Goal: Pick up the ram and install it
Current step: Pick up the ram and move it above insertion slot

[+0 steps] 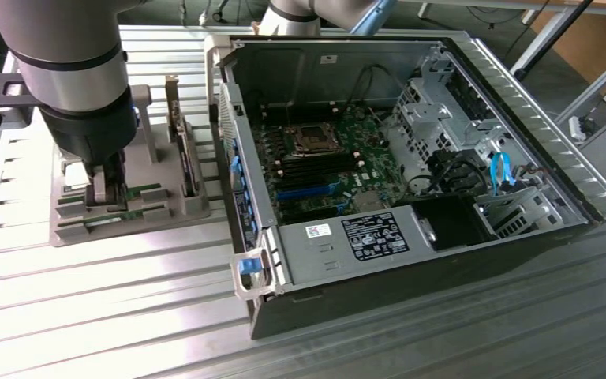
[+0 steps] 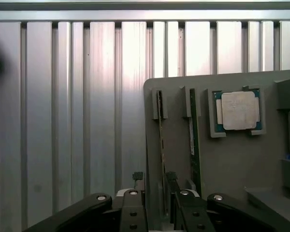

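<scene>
gripper (image 2: 154,179) spread wide, seemingly straddling ram (image 2: 161,140)

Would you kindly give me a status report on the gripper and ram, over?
Gripper open, straddling thin green ram stick on edge in grey holder tray. Not gripped yet. Second stick alongside, apart.

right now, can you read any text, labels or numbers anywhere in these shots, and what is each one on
No text can be quoted; all of it is illegible.
black label on the power supply: print too small to read.
white sticker beside it: too small to read.
small sticker on the case wall: blurred.
processor chip: no legible marking.
</scene>
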